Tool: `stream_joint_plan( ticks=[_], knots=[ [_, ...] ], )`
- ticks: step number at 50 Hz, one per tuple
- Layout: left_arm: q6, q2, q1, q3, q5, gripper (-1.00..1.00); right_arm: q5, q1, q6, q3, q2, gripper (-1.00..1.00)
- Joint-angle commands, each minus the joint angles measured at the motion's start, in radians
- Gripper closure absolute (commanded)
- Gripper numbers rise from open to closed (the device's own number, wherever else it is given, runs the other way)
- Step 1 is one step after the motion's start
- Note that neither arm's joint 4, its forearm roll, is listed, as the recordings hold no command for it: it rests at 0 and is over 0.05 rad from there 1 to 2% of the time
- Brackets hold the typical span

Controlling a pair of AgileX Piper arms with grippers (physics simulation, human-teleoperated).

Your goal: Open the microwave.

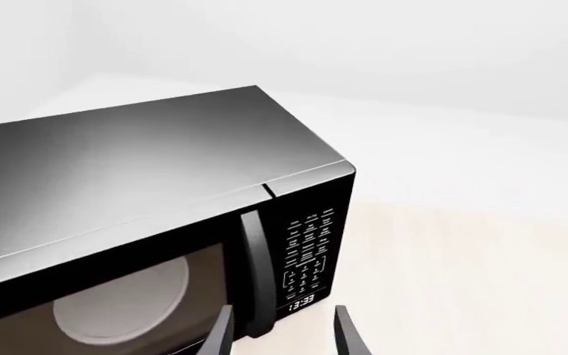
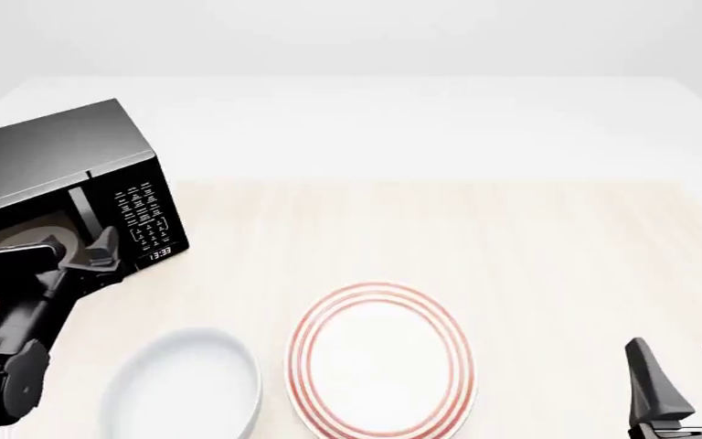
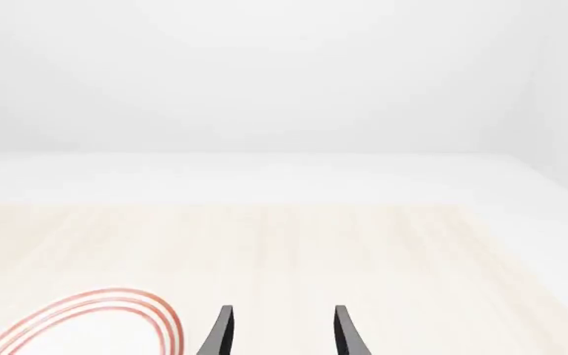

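Two tools are in view. The left tool [image 2: 77, 251] is spread open and empty, its fingers straddling the door handle [image 1: 254, 274] of the microwave [image 2: 58, 192] without clamping it. The right tool [image 2: 680, 375] idles open at five o'clock on the counter [image 2: 510, 247], well apart from the task. The microwave sits at nine o'clock on the counter, door shut, directly ahead of the left tool. Likely risk: closing off-centre could pinch the keypad [image 1: 309, 255] edge or slip off the slim handle, and a straight pull might drag the whole oven toward the bowl [image 2: 186, 389] and plate [image 2: 382, 361].
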Motion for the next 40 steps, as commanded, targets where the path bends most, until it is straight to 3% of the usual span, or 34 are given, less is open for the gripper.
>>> stream_joint_plan(
  ticks=[1,40],
  knots=[
    [-0.004,0.063,-0.001,-0.035,-0.013,-1.00,0.000,0.000,0.000,0.000,0.000,-1.00],
    [-0.013,0.224,0.016,-0.142,0.006,-1.00,0.000,0.000,0.000,0.000,0.000,-1.00]
  ],
)
